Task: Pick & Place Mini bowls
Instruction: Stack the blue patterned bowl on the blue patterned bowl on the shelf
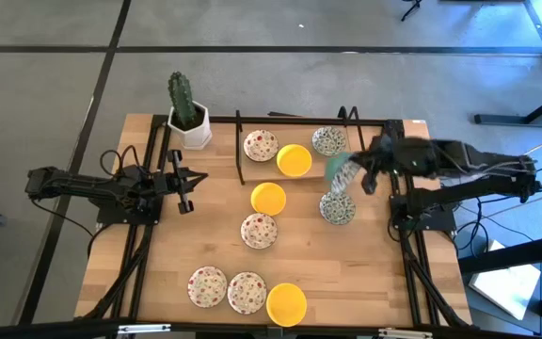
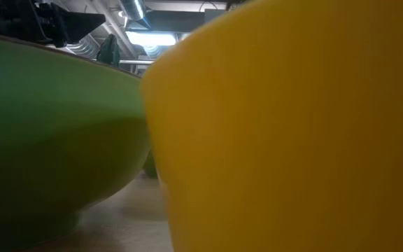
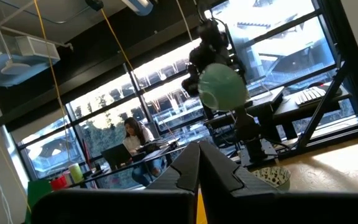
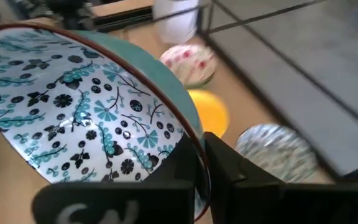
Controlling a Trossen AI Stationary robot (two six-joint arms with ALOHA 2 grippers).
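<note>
- Right gripper (image 1: 363, 174) is over the table's right side, fingers clamped on the rim of a green-patterned bowl (image 4: 86, 106), one finger inside and one outside; the bowl hangs tilted, clear of the wood.
- Other mini bowls (image 1: 259, 230) lie scattered on the table (image 1: 158, 264); another green-patterned one (image 1: 337, 208) sits just below the held one.
- Bowl looks rigid, glazed and light: probably slippery and chippable. A rim pinch is the only hold; a firm grip and a gentle set-down seem wise.
- Left gripper (image 1: 186, 179) waits at the left, fingers closed, empty.
</note>
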